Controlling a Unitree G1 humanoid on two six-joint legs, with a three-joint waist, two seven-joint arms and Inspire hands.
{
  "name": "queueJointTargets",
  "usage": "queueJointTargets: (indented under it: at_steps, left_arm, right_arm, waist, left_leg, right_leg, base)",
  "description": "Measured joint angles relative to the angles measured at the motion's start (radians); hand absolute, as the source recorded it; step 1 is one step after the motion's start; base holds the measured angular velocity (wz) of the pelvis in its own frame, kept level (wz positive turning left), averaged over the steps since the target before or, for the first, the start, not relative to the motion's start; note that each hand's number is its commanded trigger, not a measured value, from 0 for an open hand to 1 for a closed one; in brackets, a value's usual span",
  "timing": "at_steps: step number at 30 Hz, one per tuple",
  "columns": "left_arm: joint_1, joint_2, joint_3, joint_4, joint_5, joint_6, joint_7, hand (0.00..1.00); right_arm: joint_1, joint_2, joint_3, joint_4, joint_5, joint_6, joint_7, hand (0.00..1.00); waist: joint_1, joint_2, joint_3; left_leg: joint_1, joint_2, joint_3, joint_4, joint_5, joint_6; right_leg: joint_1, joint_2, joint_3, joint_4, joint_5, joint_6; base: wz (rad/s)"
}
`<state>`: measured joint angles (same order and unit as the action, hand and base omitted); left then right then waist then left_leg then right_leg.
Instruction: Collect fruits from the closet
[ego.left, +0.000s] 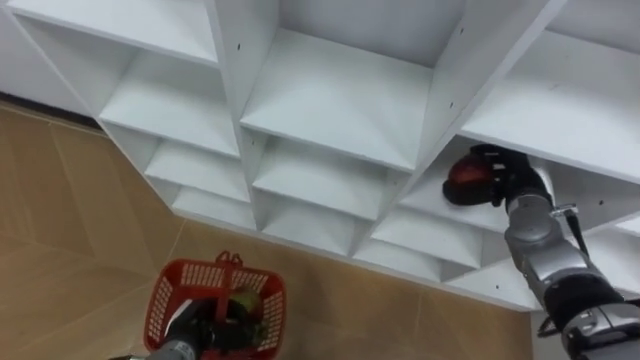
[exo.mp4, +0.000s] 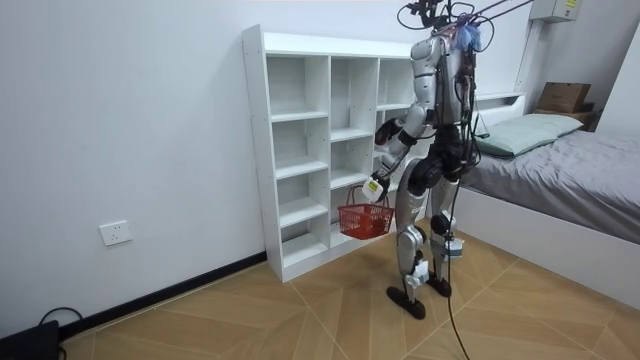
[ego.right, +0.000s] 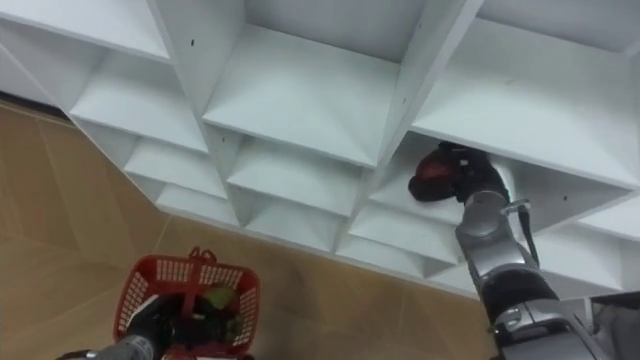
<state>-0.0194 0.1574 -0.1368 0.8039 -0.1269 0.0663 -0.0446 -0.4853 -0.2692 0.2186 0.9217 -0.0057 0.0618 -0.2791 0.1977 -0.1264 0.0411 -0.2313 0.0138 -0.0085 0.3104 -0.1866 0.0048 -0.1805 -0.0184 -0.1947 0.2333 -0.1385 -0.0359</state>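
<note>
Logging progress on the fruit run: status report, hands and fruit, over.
Right hand shut on red fruit inside closet. Left hand shut on basket, greenish fruit inside. No obstruction seen.

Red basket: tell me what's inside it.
A greenish fruit lies in the red basket. The left hand, holding the basket from above, covers the rest of the inside.

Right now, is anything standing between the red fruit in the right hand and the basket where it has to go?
Nothing visible blocks it. The right hand is curled round the red fruit inside a shelf compartment, with open air down to the basket. The left hand carrying it covers part of its opening.
</note>
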Motion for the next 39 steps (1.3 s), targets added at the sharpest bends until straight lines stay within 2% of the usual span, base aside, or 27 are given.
queueJointTargets:
  at_steps: [1, 4, 5, 6, 9, 13, 18, 22, 26, 35, 39]
  left_arm:
    - [0.006, -0.001, -0.004, -0.019, 0.0, 0.0, 0.0, 1.0]
    - [0.026, -0.014, -0.018, -0.061, -0.004, -0.001, -0.005, 1.0]
    - [0.04, -0.013, -0.031, -0.059, -0.021, -0.001, -0.005, 1.0]
    - [0.061, -0.016, -0.033, -0.059, -0.023, -0.001, -0.004, 1.0]
    - [0.097, -0.027, -0.035, -0.061, -0.029, 0.004, -0.003, 1.0]
    - [0.119, -0.028, -0.045, -0.119, -0.038, 0.015, 0.006, 1.0]
    - [0.126, -0.028, -0.077, -0.169, -0.078, 0.015, 0.02, 1.0]
    - [0.128, -0.03, -0.087, -0.172, -0.08, 0.015, 0.034, 1.0]
    - [0.127, -0.032, -0.09, -0.173, -0.08, 0.014, 0.038, 1.0]
    - [0.125, -0.044, -0.094, -0.202, -0.077, 0.015, 0.032, 1.0]
    - [0.125, -0.053, -0.094, -0.205, -0.078, 0.015, 0.031, 1.0]
  right_arm:
    - [0.003, 0.006, 0.0, -0.014, 0.0, 0.003, 0.0, 1.0]
    - [0.054, 0.018, 0.0, -0.095, 0.0, 0.004, 0.0, 1.0]
    - [0.095, 0.019, 0.004, -0.148, -0.007, 0.003, 0.0, 1.0]
    - [0.128, 0.019, 0.009, -0.194, -0.023, 0.002, 0.001, 1.0]
    - [0.2, 0.02, 0.026, -0.244, -0.062, 0.005, 0.013, 1.0]
    - [0.236, 0.033, 0.035, -0.282, -0.081, 0.004, 0.023, 1.0]
    - [0.247, 0.043, 0.034, -0.303, -0.085, 0.003, 0.019, 1.0]
    - [0.292, 0.063, 0.035, -0.357, -0.111, 0.001, 0.011, 1.0]
    - [0.336, 0.081, 0.036, -0.405, -0.154, 0.001, 0.037, 1.0]
    - [0.434, 0.095, 0.037, -0.514, -0.202, 0.003, 0.113, 1.0]
    - [0.439, 0.096, 0.037, -0.527, -0.216, 0.003, 0.144, 1.0]
  waist:
    - [-0.004, 0.001, -0.0026]
    - [-0.027, 0.007, -0.0209]
    - [-0.031, 0.014, -0.034]
    - [-0.037, 0.02, -0.0437]
    - [-0.056, 0.037, -0.0521]
    - [-0.075, 0.041, -0.0509]
    - [-0.111, 0.054, -0.0345]
    - [-0.122, 0.053, -0.0326]
    - [-0.125, 0.047, -0.027]
    - [-0.143, 0.058, -0.0238]
    - [-0.144, 0.073, -0.0325]
  left_leg:
    - [0.005, 0.0, 0.001, 0.0, 0.0, 0.0]
    - [0.059, -0.001, 0.005, -0.016, 0.0, 0.0]
    - [0.092, -0.002, 0.005, -0.036, 0.0, 0.0]
    - [0.125, -0.003, 0.008, -0.055, 0.0, 0.001]
    - [0.191, -0.005, 0.025, -0.089, 0.006, 0.001]
    - [0.225, -0.003, 0.039, -0.102, 0.012, -0.001]
    - [0.267, -0.006, 0.041, -0.125, 0.016, 0.0]
    - [0.271, -0.005, 0.047, -0.131, 0.016, 0.0]
    - [0.274, -0.008, 0.048, -0.132, 0.015, 0.0]
    - [0.285, -0.009, 0.053, -0.138, 0.009, 0.005]
    - [0.298, -0.009, 0.07, -0.146, 0.009, 0.006]
  right_leg:
    - [0.005, -0.001, 0.0, 0.0, 0.0, 0.0]
    - [0.056, 0.001, 0.002, -0.014, 0.0, 0.001]
    - [0.083, 0.002, 0.009, -0.019, -0.001, 0.003]
    - [0.112, 0.003, 0.021, -0.029, -0.003, 0.005]
    - [0.159, 0.0, 0.037, -0.032, -0.01, 0.009]
    - [0.173, 0.002, 0.055, -0.031, -0.012, 0.007]
    - [0.215, 0.002, 0.055, -0.048, -0.012, 0.009]
    - [0.216, 0.001, 0.058, -0.05, -0.014, 0.01]
    - [0.218, 0.001, 0.063, -0.052, -0.016, 0.013]
    - [0.23, 0.004, 0.062, -0.062, -0.018, 0.016]
    - [0.232, 0.004, 0.076, -0.06, -0.018, 0.017]
  base:
    - [-0.03]
    - [0.0]
    - [-0.07]
    - [-0.11]
    - [-0.11]
    - [-0.13]
    - [-0.01]
    - [-0.01]
    - [-0.02]
    - [0.0]
    - [-0.11]
